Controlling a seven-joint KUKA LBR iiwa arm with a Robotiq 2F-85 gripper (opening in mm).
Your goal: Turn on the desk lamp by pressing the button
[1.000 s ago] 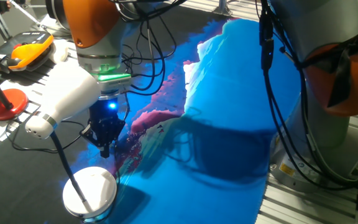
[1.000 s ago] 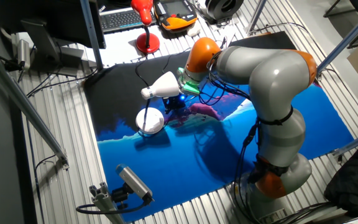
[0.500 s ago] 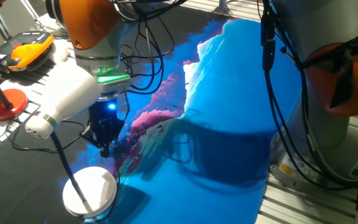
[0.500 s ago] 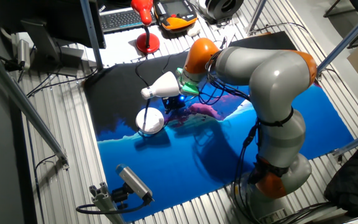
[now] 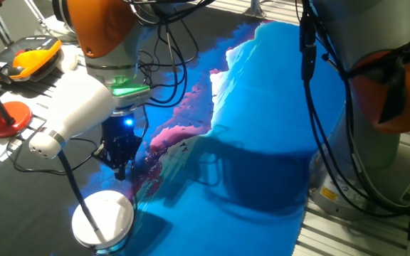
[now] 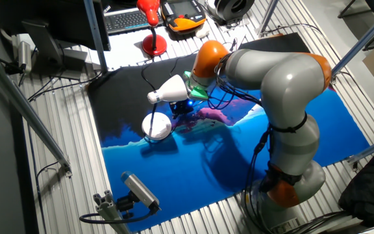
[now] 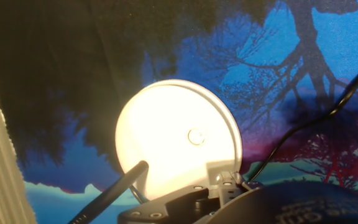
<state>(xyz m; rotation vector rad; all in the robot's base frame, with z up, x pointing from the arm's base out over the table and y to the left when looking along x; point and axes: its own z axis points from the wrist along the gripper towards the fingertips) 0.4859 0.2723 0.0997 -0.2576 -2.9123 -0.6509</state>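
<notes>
Lamp [image 5: 84, 114] and tool [image 5: 122, 169] seemingly unmoved

A blue and black printed cloth with a tree silhouette pattern [image 5: 262, 107] covers the ribbed metal table [image 6: 63, 130]. At the far edge stand a red round base carrying a black gooseneck [image 5: 6, 117], an orange and black handheld controller [image 5: 30, 57] and a dark computer keyboard [image 6: 125, 19]. Thin black cables [image 5: 176, 64] trail across the cloth. A grey camera on a small mount [image 6: 138, 190] sits near the table's front edge.
</notes>
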